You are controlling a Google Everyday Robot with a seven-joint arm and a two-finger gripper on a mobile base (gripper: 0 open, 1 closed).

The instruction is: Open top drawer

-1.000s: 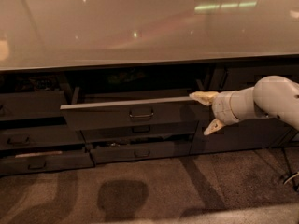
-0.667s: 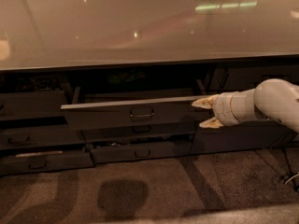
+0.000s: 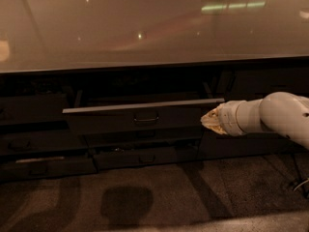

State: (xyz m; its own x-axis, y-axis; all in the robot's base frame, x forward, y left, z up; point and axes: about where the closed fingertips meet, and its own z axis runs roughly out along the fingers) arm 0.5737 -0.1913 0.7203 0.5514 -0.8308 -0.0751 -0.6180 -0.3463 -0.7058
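Dark grey top drawer [image 3: 106, 121] sits partly pulled out from under the table [image 3: 145, 33], in the middle column of drawers. Its pale top edge catches the light, and the small pull handle [image 3: 146, 118] is dead centre on the front. Right at the drawer's right end is the pincer [image 3: 205, 121], tips nearly together with nothing between them, pointing left at the front. Can't tell if it's actually touching. The white arm [image 3: 280, 112] reaches in from the right. A slimmer drawer [image 3: 145, 157] sits below, the glossy beige table surface reflects lights above, and brownish carpet [image 3: 193, 197] covers the floor.
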